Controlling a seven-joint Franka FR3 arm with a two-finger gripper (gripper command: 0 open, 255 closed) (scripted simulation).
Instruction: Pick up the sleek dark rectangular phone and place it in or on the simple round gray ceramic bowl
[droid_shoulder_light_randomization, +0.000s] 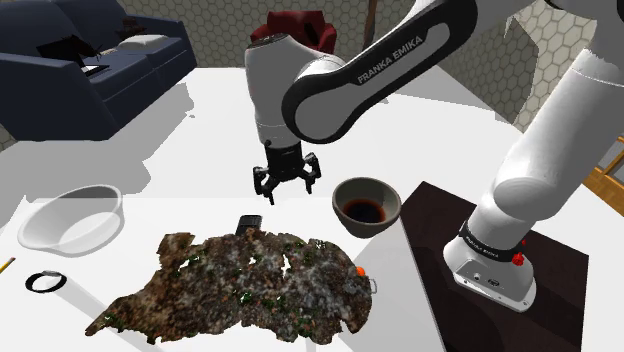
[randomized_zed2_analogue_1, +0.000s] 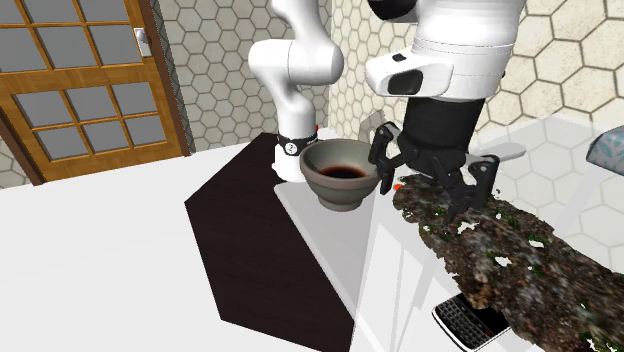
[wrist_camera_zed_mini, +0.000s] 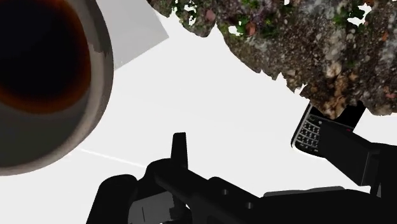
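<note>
a white table (droid_shoulder_light_randomization: 200, 110) carries a round gray bowl (droid_shoulder_light_randomization: 366, 205) with a dark inside, set close to the edge beside the dark stand (droid_shoulder_light_randomization: 560, 290), and a ragged, mottled brown sheet (droid_shoulder_light_randomization: 250, 285) spread flat across its near part in the shoulder view. a dark keypad phone (droid_shoulder_light_randomization: 248, 223) lies flat at the sheet's far edge, touching it and apart from the bowl. toward the shoulder view's left sit a pale shallow basin (droid_shoulder_light_randomization: 72, 220) and a small black ring (droid_shoulder_light_randomization: 42, 282).
</note>
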